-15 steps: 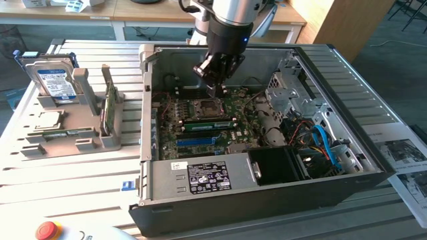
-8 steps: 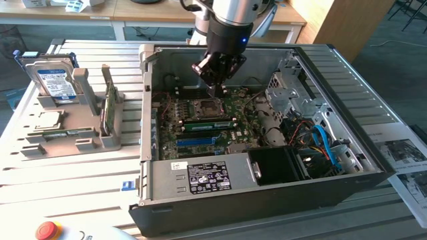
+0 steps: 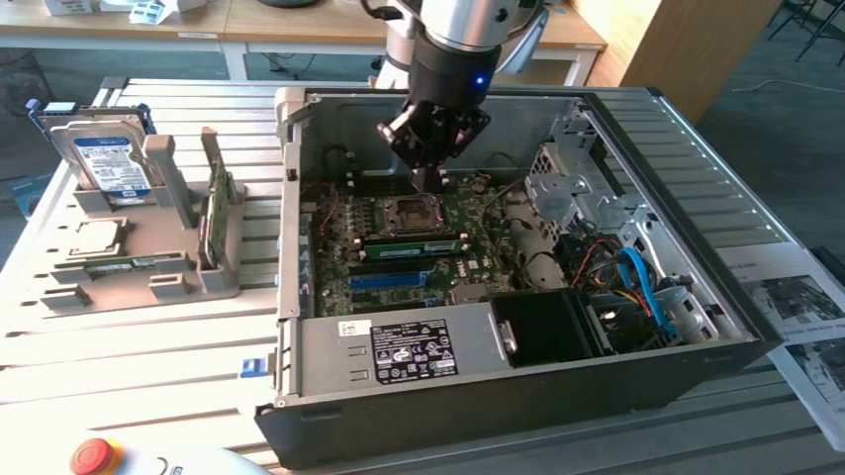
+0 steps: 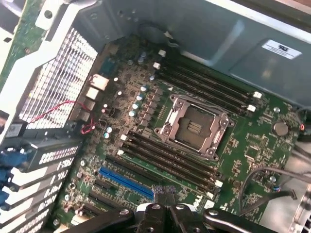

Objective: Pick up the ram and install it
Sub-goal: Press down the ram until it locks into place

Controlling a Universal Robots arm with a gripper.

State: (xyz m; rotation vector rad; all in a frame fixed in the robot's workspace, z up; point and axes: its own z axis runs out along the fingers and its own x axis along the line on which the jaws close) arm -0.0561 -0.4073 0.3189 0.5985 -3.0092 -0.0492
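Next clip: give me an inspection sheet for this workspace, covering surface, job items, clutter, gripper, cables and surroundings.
Surface: slatted metal table carrying an open computer case.
Job's things: one ram seated on the motherboard beside the empty processor socket; another ram upright in the grey holder.
Clutter: hard drive, processor chip.
Gripper: gripper shut, over the socket, holding nothing.
Cables: blue cable, red wire.
Surroundings: wooden desks, red button.
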